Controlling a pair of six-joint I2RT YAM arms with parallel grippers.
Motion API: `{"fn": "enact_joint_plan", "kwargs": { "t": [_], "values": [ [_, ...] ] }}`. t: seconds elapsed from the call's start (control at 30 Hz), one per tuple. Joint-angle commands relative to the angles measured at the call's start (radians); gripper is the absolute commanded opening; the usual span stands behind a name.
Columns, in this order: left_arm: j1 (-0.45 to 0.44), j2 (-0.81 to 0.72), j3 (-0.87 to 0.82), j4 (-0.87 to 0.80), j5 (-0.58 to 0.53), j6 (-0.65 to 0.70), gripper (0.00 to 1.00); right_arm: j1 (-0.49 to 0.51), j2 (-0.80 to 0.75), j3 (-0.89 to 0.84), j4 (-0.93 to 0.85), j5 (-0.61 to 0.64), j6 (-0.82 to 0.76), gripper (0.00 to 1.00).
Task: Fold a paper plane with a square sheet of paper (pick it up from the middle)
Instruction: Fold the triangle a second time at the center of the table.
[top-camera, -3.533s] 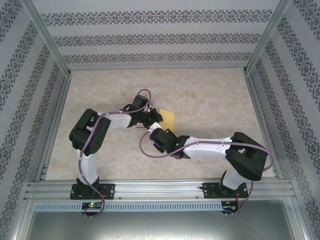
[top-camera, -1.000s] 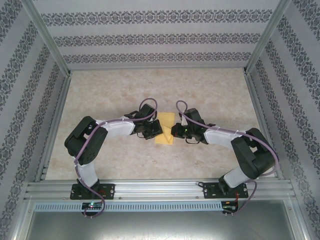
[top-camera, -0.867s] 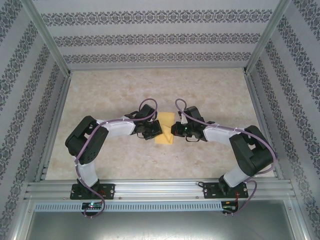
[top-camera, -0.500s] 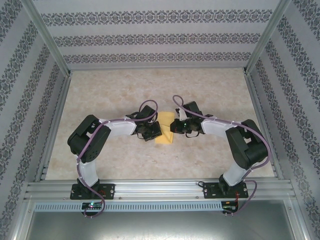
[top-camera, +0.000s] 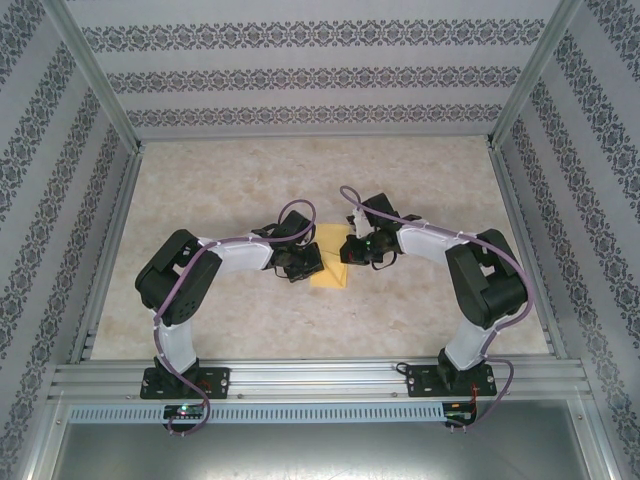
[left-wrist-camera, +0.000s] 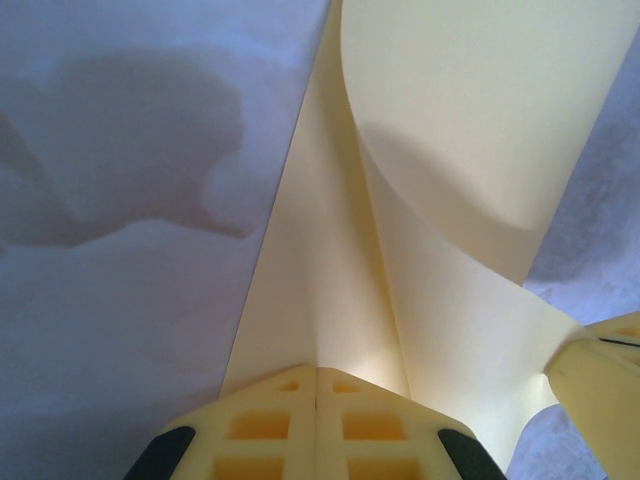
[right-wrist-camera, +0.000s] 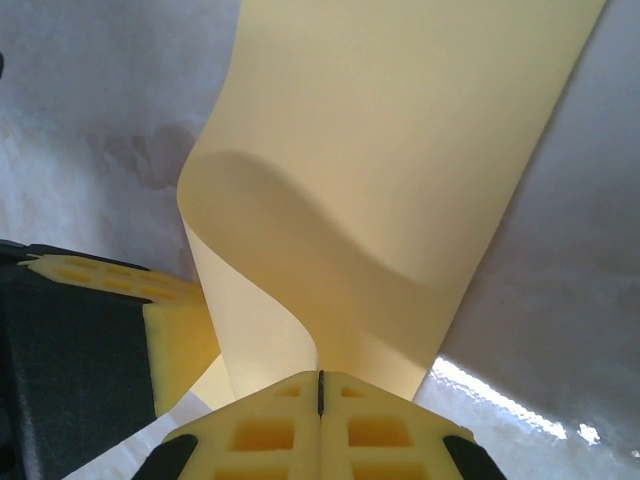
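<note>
Mid table (top-camera: 430, 300), we are pinching the yellow sheet of paper (top-camera: 331, 275) with left gripper (top-camera: 310, 262) and right gripper (top-camera: 348, 250) both clamped on it, aiming to lay the curled flap over with edges matched.

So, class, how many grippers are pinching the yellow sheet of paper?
2. The left gripper is shut on the square sheet of paper at its left side; the right gripper is shut on its right side. None seems hidden.

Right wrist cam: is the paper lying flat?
No, the square sheet of paper bends over in a curl just ahead of the shut right gripper.
</note>
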Motion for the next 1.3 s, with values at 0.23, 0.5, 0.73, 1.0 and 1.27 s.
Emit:
{"fn": "enact_joint_plan", "kwargs": {
  "t": [0.23,0.5,0.73,1.0,1.27],
  "values": [
    [-0.022,0.031,0.021,-0.049,-0.001,0.018,0.05,0.006,0.068,0.101,-0.130,0.059,-0.056,0.00],
    [-0.023,0.035,0.031,-0.056,0.000,0.025,0.05,0.011,0.102,0.145,-0.181,0.066,-0.069,0.00],
    [-0.024,0.033,0.034,-0.070,-0.009,0.029,0.05,0.017,0.119,0.174,-0.211,0.100,-0.078,0.00],
    [-0.019,0.016,0.068,-0.187,-0.099,0.091,0.04,0.038,0.053,0.088,-0.115,0.066,0.035,0.00],
    [-0.005,-0.045,0.082,-0.333,-0.175,0.244,0.04,0.147,-0.061,-0.051,0.079,0.068,0.233,0.00]
  ]
}}
